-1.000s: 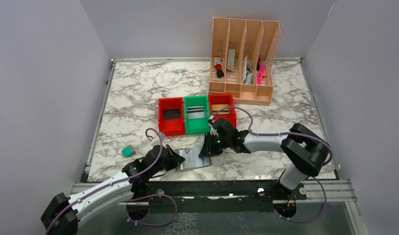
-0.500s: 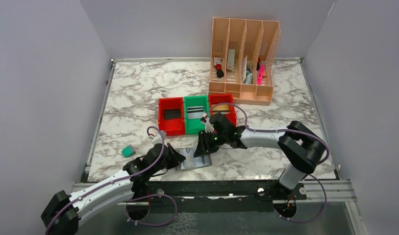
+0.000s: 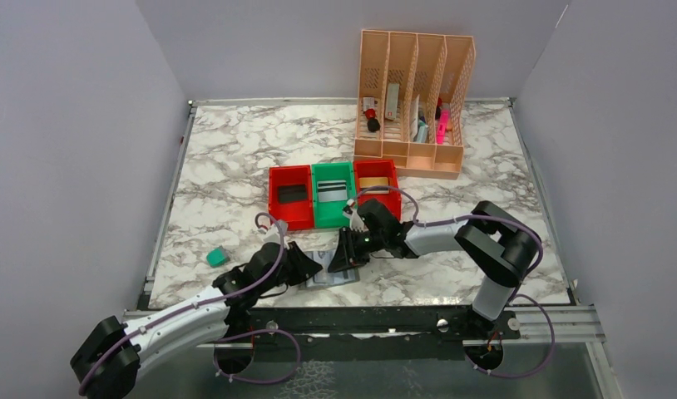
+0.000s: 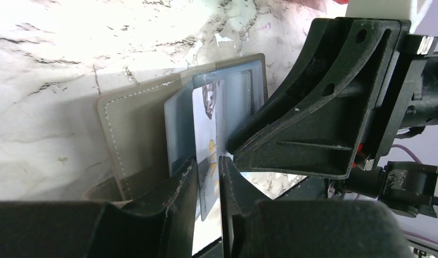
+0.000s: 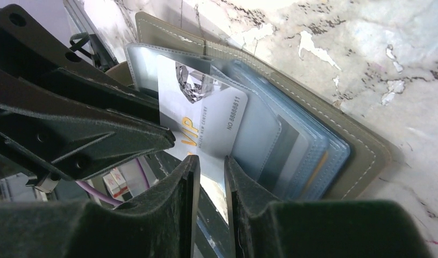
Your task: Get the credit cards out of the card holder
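Observation:
The grey card holder (image 3: 335, 277) lies open near the table's front edge, its blue-grey pockets (image 5: 308, 145) fanned out. A silver-grey credit card (image 4: 205, 123) marked VIP sticks partway out of a pocket. My left gripper (image 4: 207, 161) has its jaws slightly apart around the card's lower end. My right gripper (image 5: 212, 160) meets it from the opposite side, jaws also a little apart in front of the card's face. In the top view both grippers, the left (image 3: 313, 264) and the right (image 3: 338, 256), crowd over the holder.
Behind the holder stand a red bin (image 3: 289, 198) with a dark card, a green bin (image 3: 333, 195) with a grey card and a red bin (image 3: 378, 187) with a tan card. A teal block (image 3: 216, 257) lies left. A peach organiser (image 3: 414, 108) stands at the back.
My left gripper's jaws, shut before, have parted slightly and it has edged towards the holder. The right gripper has shifted slightly left over the holder, beside the left fingers.

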You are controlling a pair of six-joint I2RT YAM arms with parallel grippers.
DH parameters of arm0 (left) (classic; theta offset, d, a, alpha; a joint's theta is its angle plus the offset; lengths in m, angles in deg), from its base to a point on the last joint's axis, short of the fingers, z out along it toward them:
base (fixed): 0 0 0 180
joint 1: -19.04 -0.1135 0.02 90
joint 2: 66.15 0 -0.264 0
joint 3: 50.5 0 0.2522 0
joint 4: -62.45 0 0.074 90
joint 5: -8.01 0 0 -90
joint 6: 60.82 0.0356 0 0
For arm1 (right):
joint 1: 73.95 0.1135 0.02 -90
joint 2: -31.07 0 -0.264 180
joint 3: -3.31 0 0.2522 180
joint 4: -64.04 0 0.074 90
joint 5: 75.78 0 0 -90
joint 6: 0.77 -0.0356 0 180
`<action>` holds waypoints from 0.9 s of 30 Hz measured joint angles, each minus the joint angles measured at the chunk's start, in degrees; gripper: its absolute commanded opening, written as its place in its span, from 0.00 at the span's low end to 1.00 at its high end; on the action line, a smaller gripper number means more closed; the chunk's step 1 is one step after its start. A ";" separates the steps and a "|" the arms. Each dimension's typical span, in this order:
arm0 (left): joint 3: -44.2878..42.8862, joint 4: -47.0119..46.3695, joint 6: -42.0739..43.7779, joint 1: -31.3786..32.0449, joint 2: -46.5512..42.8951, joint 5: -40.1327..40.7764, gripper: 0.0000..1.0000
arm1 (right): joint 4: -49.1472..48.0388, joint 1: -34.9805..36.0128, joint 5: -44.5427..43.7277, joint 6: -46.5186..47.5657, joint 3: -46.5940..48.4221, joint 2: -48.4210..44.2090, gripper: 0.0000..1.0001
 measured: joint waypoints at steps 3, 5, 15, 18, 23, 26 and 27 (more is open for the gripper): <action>0.26 -1.42 0.13 0.00 0.85 -0.90 0.26 | -1.66 0.00 -0.11 -1.46 -0.94 0.00 0.29; 0.26 -2.27 0.26 0.00 1.42 -1.49 0.26 | -2.12 0.00 -0.20 -1.92 -1.14 0.00 0.28; -1.38 0.02 1.09 0.00 3.21 -1.68 0.04 | -2.08 0.00 -1.25 -2.82 -1.16 0.00 0.28; -3.91 4.31 1.49 0.00 1.64 0.09 0.03 | -1.66 0.07 -2.12 -3.26 -1.22 -0.33 0.27; -5.73 11.82 2.19 0.00 -2.40 3.87 0.01 | -1.16 0.24 -3.67 -3.67 -1.55 -1.18 0.27; -6.16 15.21 2.40 0.00 -4.37 5.27 0.00 | -0.72 0.28 -4.57 -3.63 -1.75 -1.88 0.27; -6.45 16.06 2.49 0.00 -4.81 5.64 0.00 | -0.46 0.28 -4.92 -3.52 -1.84 -2.23 0.28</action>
